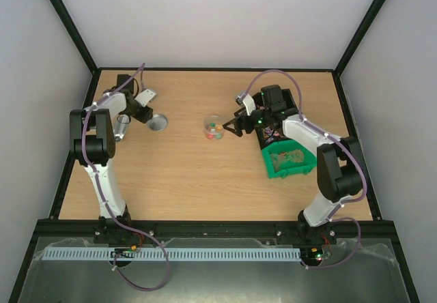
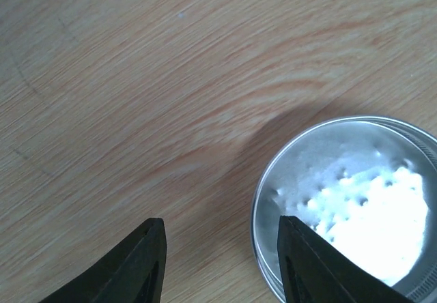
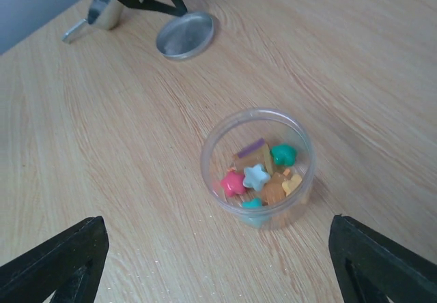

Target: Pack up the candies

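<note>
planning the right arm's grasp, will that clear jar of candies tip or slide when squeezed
Probably light: the clear jar holds only a few candies. It looks squat and wide, so tipping seems unlikely, but it may slide on the smooth wooden table. Its thin-looking wall could flex if squeezed hard.

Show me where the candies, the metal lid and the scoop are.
candies (image 3: 255, 175), right wrist view, on the pale blue star-shaped piece.
metal lid (image 3: 184, 35), right wrist view, on the middle of its disc.
scoop (image 3: 102, 15), right wrist view, on its bowl.
</note>
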